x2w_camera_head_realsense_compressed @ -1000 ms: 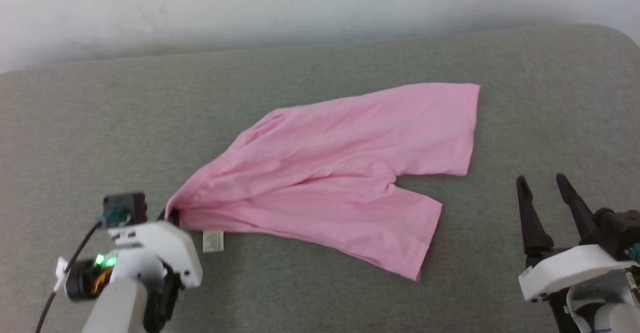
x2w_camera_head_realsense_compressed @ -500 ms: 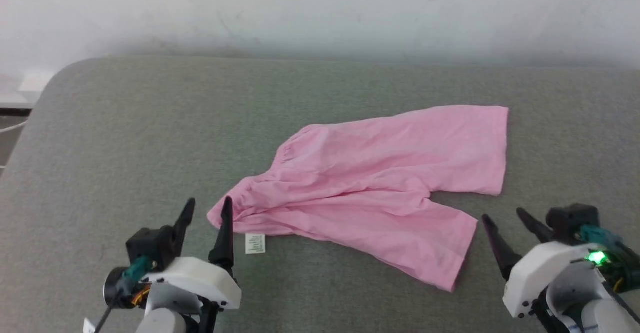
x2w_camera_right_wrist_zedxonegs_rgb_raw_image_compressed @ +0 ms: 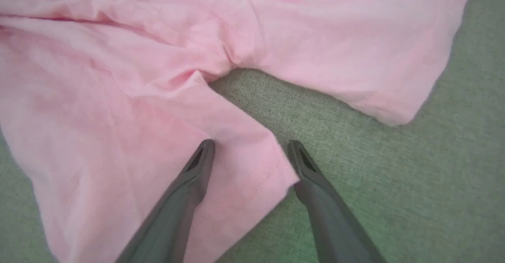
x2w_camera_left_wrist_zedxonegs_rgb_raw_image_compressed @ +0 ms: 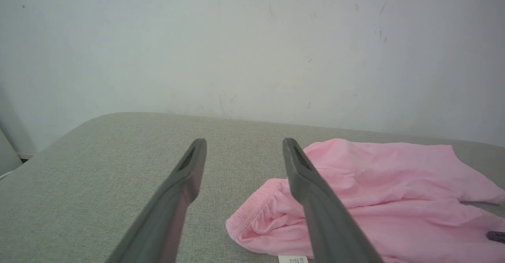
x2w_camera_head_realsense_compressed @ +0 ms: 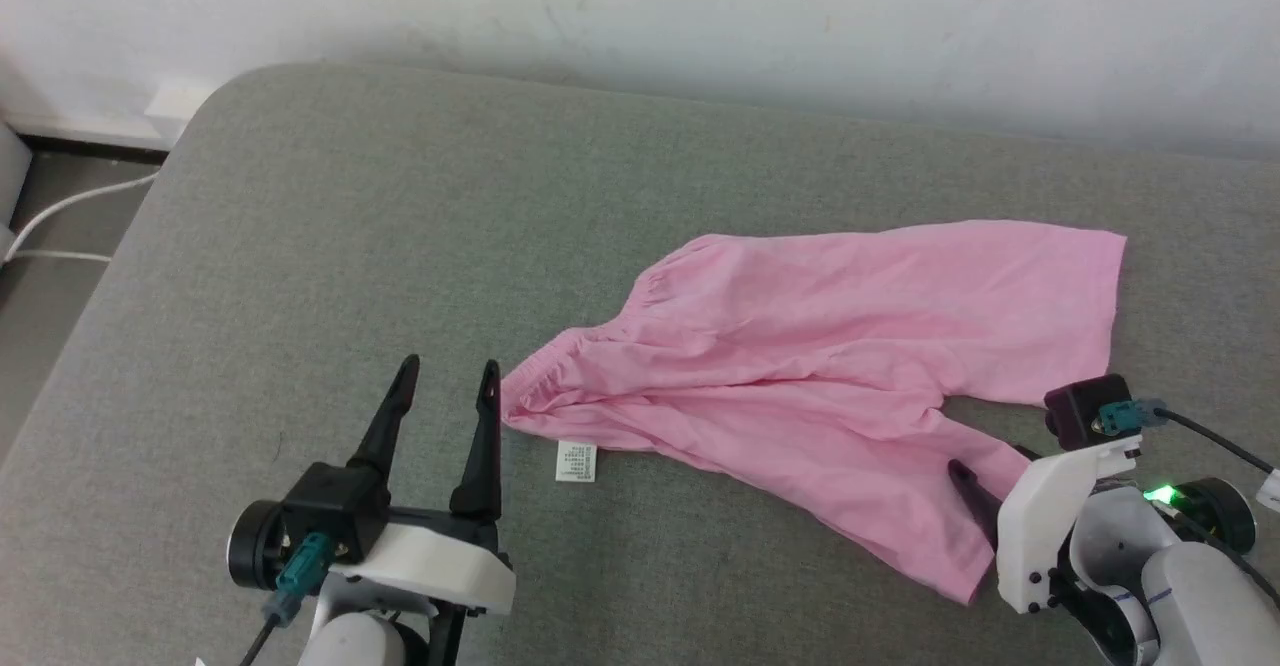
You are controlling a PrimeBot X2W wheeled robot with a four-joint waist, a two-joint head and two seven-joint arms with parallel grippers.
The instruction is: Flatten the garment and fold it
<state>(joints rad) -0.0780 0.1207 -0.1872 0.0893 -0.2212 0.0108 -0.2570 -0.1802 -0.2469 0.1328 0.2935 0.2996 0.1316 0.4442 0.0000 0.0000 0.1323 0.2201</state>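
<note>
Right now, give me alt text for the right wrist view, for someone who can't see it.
The open right gripper points at a hem corner of the pink garment, which lies wrinkled on a grey cushion. One jaw is over the fabric, the other over bare cushion.

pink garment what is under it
The garment lies on the grey cushion. A white label pokes out at its edge. Anything beneath the fabric is covered.
</note>
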